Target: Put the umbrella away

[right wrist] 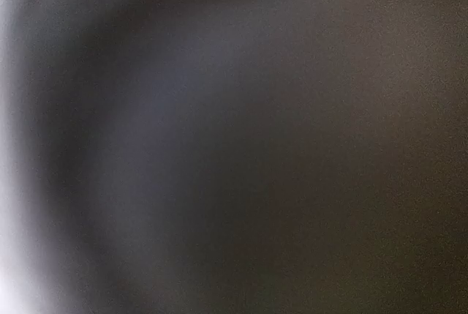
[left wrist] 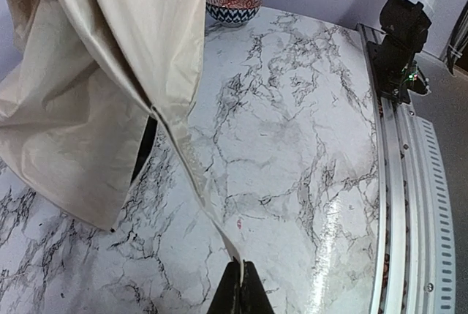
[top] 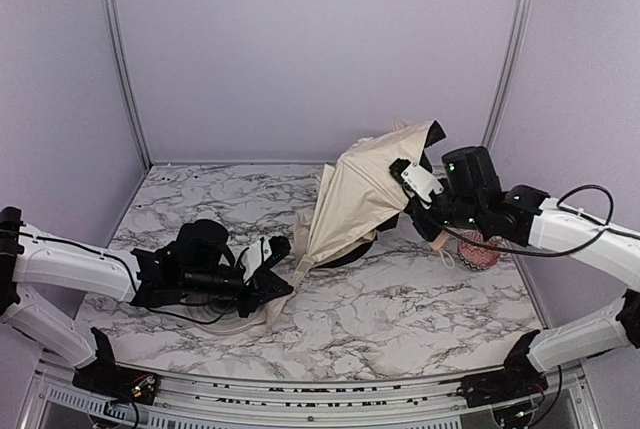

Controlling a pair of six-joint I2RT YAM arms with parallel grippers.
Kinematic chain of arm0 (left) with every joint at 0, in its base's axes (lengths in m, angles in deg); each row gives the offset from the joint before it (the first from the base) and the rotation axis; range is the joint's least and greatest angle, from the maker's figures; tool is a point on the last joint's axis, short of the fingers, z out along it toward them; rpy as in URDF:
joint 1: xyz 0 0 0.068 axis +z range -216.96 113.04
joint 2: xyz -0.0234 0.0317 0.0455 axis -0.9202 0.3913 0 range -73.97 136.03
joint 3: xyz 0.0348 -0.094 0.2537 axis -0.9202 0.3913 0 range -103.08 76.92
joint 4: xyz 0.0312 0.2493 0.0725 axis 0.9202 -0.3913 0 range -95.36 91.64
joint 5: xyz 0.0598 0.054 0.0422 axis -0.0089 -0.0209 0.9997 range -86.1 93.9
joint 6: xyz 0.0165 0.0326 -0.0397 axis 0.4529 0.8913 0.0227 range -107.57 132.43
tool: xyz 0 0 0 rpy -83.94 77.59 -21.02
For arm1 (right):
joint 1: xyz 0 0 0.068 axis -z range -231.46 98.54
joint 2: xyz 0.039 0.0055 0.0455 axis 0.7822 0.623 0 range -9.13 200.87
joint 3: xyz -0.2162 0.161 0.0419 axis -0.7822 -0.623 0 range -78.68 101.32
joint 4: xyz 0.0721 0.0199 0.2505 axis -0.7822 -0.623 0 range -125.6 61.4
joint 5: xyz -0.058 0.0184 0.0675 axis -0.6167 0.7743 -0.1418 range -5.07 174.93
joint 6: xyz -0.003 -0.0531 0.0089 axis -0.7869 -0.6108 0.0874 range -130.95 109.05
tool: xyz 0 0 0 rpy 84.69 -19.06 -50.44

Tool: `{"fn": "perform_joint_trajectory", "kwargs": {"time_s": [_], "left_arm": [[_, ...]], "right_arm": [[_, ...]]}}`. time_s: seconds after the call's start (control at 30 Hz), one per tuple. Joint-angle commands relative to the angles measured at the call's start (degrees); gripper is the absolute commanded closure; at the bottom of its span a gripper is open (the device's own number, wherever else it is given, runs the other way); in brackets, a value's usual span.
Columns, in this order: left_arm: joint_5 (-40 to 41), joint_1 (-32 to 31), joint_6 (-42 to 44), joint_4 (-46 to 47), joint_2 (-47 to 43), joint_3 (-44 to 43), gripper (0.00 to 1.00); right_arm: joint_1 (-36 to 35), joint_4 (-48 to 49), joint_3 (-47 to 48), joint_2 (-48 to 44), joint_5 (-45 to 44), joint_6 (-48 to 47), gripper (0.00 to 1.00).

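Wrist view on the left alone shows left jaws pinching the umbrella [left wrist: 110,72] by a cream strip; the right's is dark blur. Overhead, right jaws clamp its raised far-right end, long axis slanting near-left down to the counter [top: 400,299]

Umbrella [top: 362,197]: cream canopy, half folded, crumpled. Stands tilted over marble table, centre-right; upper end raised toward back right, lower edge drooping to tabletop. Black lining shows under lower rim. Narrow cream strip from canopy edge stretched taut toward near left. Tan handle [top: 440,240] sticks out at right, below canopy. Shaft hidden.
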Motion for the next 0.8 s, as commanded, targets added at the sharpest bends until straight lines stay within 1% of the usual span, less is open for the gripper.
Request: {"fn": "perform_joint_trajectory", "kwargs": {"time_s": [0.0,0.1,0.23,0.37,0.47,0.57,0.67,0.77], "left_arm": [[5.15,1.05,5.39,1.74,6.15,-3.54,1.0],[4.96,3.67,6.55,5.88,10.31,-6.26,1.0],[3.89,5.47,10.45,10.04,16.07,-11.64,1.0],[3.88,7.79,14.3,10.82,20.86,-17.3,1.0],[3.81,9.54,16.69,11.01,23.37,-21.67,1.0],[3.06,11.07,18.63,11.79,26.43,-25.66,1.0],[1.0,12.3,19.96,11.85,28.89,-29.21,1.0],[-0.16,12.65,22.94,11.83,30.61,-31.13,1.0]], "right_arm": [[0.68,5.87,2.56,-9.09,9.09,-1.44,1.0],[0.07,2.68,1.92,-12.63,14.3,-3.23,1.0],[-2.69,-0.65,0.01,-16.18,17.69,-6.53,1.0],[-6.75,-5.46,-0.89,-18.52,19.71,-10.83,1.0],[-7.73,-7.22,-1.99,-21.18,20.88,-13.1,1.0],[-8.23,-8.06,-4.8,-23.09,23.97,-16.29,1.0],[-9.39,-8.77,-7.75,-22.79,25.64,-19.03,1.0],[-13.78,-7.7,-11.96,-21.55,24.26,-20.62,1.0]]}}
